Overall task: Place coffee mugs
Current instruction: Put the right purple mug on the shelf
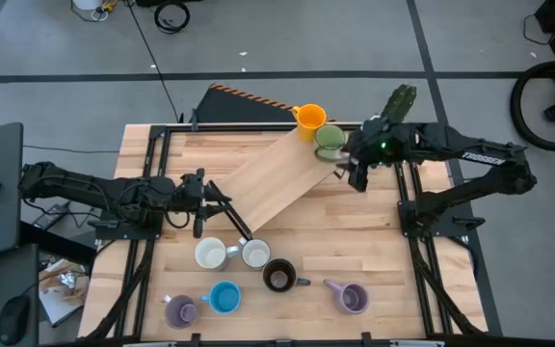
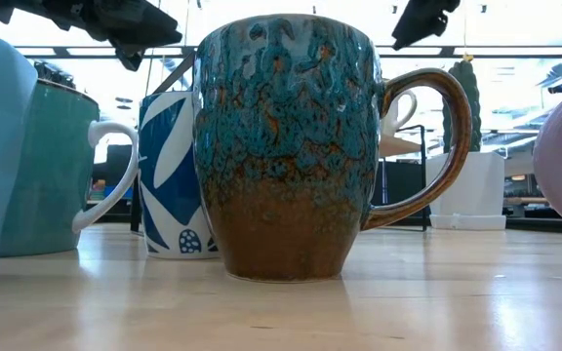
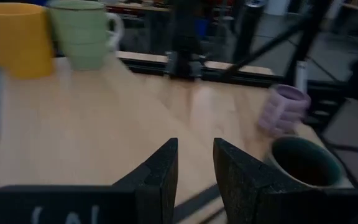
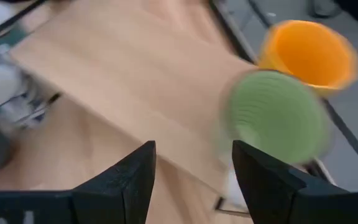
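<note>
A grey floor with dark lines is filling the upper part of the high view, and a dark desk is sitting at its left edge. The table, of light jointed wood inside a black metal frame, is taking up the middle. A smooth pale board is lying aslant across its upper centre. At the board's upper right corner the orange mug and the green mug are standing just beside each other, the green one ribbed.

In the lower half six mugs are sitting: two white mugs near the centre, the dark brown mug below them, the blue mug, and two purple mugs at lower left and lower right. In the low view the brown one is showing a speckled teal glaze over brown and is hiding much behind it.

The right gripper is hanging just to the right of the green mug, fingers spread and empty. The left gripper is reaching from the left, fingers parted a little, empty.

A cactus is showing in the upper right, partly hidden by the arm.
</note>
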